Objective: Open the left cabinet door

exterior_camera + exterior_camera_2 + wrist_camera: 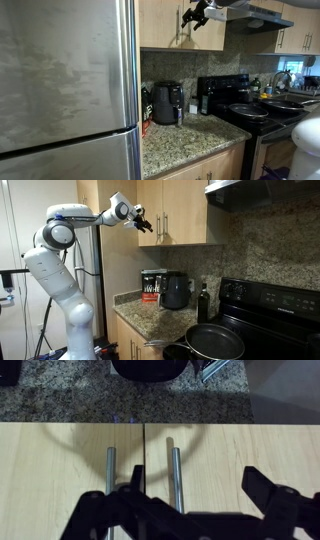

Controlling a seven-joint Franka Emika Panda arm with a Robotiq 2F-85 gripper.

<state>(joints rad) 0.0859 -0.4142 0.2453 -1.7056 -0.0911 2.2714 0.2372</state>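
Observation:
The left cabinet door (149, 238) is a flat light-tan upper door and it is closed. It shows in both exterior views (160, 25). In the wrist view, which stands upside down, it is the panel right of the seam (225, 460), with its slim silver handle (176, 475) beside the seam. The twin door's handle (110, 475) lies on the other side of the seam. My gripper (195, 476) is open, its black fingers either side of the left door's handle, with no contact visible. It hovers just in front of the doors in both exterior views (143, 222) (192, 17).
Below the cabinets a granite counter (190, 140) holds a black air fryer (177, 290), a red box (151, 285) and a dark bottle (204, 302). A steel fridge (60, 80) stands at the left, a black stove (245, 112) with a pan (215, 340) at the right, under a range hood (260, 192).

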